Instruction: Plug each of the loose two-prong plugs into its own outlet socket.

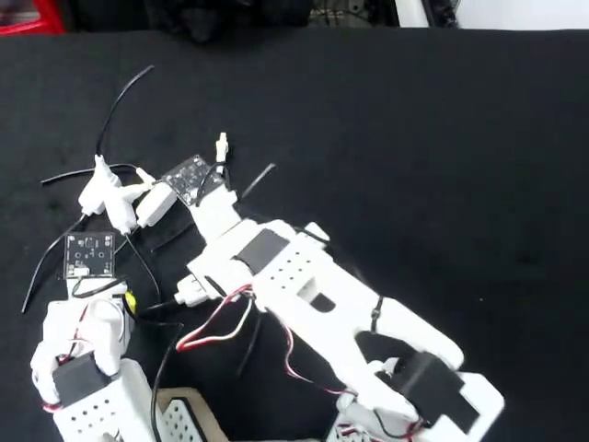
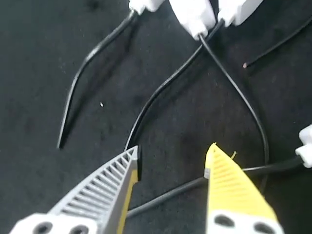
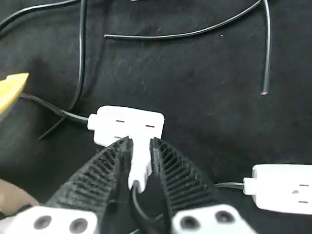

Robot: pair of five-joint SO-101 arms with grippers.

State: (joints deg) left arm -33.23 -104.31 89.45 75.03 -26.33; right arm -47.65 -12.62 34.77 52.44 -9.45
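Now, white two-prong plug (image 3: 140, 165) — pinched in right jaws, left jaws spread.

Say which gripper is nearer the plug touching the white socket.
Right. The right gripper is shut on the plug; the left gripper hangs open over black cables, apart from it.

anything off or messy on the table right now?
The cords are the oddity: the black cables are cut stubs, one ending in a bare copper tip, and two cross just ahead of the open left gripper. The right gripper is shut on a plug at an outlet; that looks straight.
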